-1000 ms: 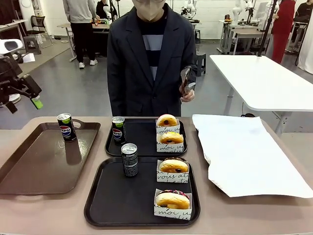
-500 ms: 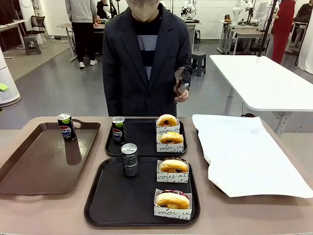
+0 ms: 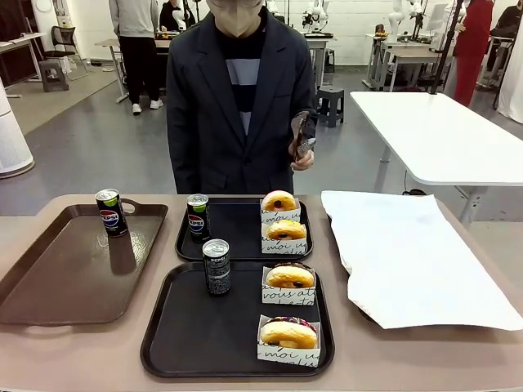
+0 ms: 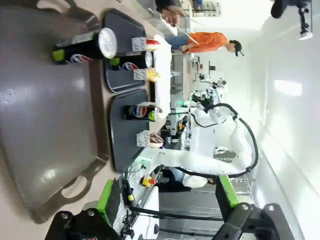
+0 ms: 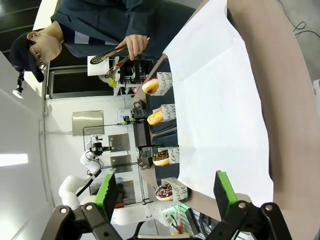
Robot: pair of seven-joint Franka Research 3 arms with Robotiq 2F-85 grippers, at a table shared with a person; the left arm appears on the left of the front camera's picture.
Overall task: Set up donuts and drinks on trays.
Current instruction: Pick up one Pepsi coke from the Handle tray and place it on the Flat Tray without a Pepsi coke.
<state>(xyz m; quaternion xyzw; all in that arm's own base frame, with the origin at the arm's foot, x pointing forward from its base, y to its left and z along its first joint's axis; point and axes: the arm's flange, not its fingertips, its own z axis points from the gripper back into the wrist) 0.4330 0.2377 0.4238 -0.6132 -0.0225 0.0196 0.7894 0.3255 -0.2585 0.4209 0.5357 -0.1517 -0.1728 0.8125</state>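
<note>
1. Layout. Two black trays sit on the desk (image 3: 65, 359), one behind the other near the middle. The near tray (image 3: 188, 335) carries a dark grey can (image 3: 216, 266) at its far left and two sleeved donuts down its right side, one at the far right (image 3: 290, 278) and one at the near right (image 3: 288, 333). The far tray (image 3: 237, 224) carries a Pepsi can (image 3: 198, 216) on its left and two sleeved donuts, rear (image 3: 279, 202) and front (image 3: 286, 231), on its right. The matching pattern suggests two servings laid out alike: drink left, donuts right.

2. Outlier. A third can (image 3: 111, 212), Pepsi-marked, stands upright at the far end of the brown handled tray (image 3: 49, 286), well apart from both black trays. It appears surplus or not yet assigned.

3. Person. The person stands at the far side holding tongs (image 3: 301, 137) up at chest height in one hand (image 3: 304, 159), clear of the desk. The tongs were presumably for handling donuts cleanly.

4. Paper. The white paper sheet (image 3: 409, 253) lies bare on the right.

5. Condition of goods. The donuts are golden rings, standing on edge in white sleeves with black script. Cans are upright, silver-topped.

6. Pincers. The left pincer (image 4: 167, 202) is spread wide and empty off to the left of the brown tray. The right pincer (image 5: 165, 192) is likewise wide and empty, off to the right of the paper sheet.

7. Judgement. The set-up looks essentially complete.
</note>
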